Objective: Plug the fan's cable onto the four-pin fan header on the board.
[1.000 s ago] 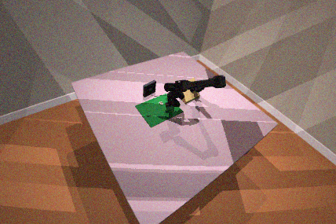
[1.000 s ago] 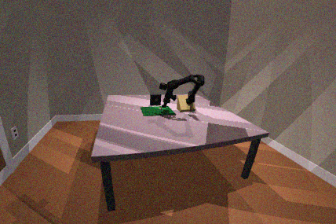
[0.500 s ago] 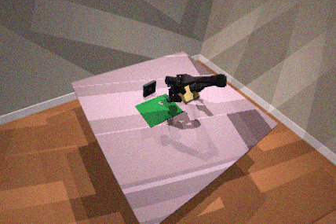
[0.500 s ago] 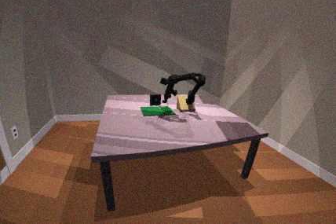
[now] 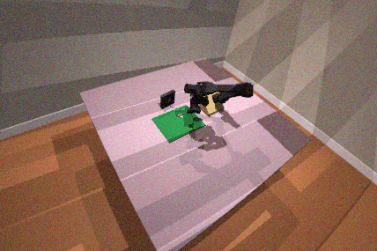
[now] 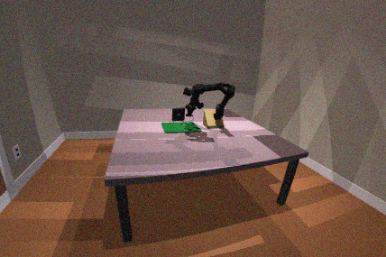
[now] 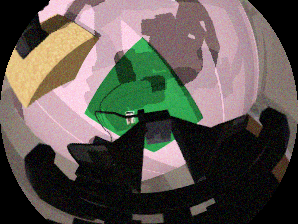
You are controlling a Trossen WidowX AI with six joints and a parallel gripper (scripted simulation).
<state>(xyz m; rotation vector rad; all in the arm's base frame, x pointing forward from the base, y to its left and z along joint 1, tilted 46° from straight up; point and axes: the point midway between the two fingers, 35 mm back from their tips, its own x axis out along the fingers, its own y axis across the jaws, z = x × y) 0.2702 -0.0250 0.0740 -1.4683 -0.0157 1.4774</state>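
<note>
One black arm (image 5: 220,91) reaches in from the right of centre in the top view, over a pale pink table (image 5: 185,179) set in the corner of a room with a wooden floor. Its gripper (image 5: 190,114) points down over the far right part of a green board (image 5: 173,127), which lies flat near the middle of the frame. The jaws are closed narrowly on a small dark plug (image 7: 158,129), seen in the wrist view low in the centre, held between the two black fingers above the near edge of the board. A thin dark cable (image 7: 109,112) curves across the board to the left of the plug. A small pale part (image 7: 129,117) sits on the board just beside the left finger; I cannot tell whether it is the header. Whether the plug touches the board cannot be made out.

A small black fan (image 5: 167,99) stands upright on the table just above and left of the board, apart from it. A tan block (image 5: 210,104) sits at the base of the arm, right of the board. In the exterior view the arm (image 6: 212,95) arches over the far side of the table, with the gripper (image 6: 189,112) hanging above the board (image 6: 180,127), between the fan (image 6: 179,113) and the block (image 6: 212,119).
</note>
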